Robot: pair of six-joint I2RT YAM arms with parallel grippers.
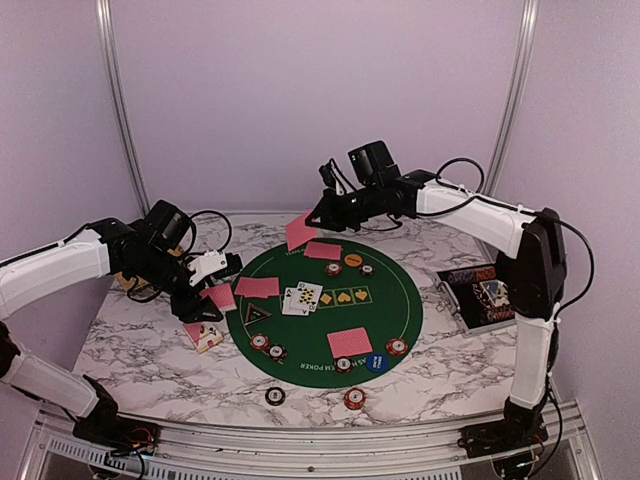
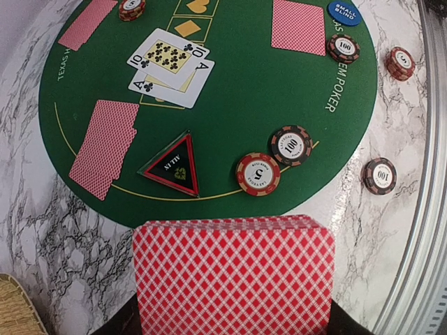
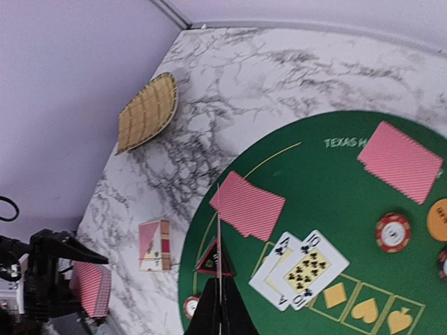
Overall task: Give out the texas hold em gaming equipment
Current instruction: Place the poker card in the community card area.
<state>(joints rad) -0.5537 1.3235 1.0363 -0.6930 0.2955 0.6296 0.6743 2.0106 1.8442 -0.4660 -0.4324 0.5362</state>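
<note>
Above the far-left rim of the green mat [image 1: 398, 300], the right gripper [image 1: 318, 214] is clamped on one red-backed card [image 1: 299, 232], pinched at one end and hanging clear of the felt. In the right wrist view the card is edge-on, its long axis running straight out from the fingers. The far face-down cards [image 1: 323, 250] lie on the mat just beside and below it, not touching it.

The left gripper [image 1: 207, 290] is closed around the deck [image 2: 234, 276] and holds it off the mat's left edge, over the marble table [image 1: 130, 350].

Assessment: the right arm is the nearer one to the far and right seats. The mat's right side shows no face-down cards, so the held card probably goes there. It would need tipping flat, back upward, before release.
</note>
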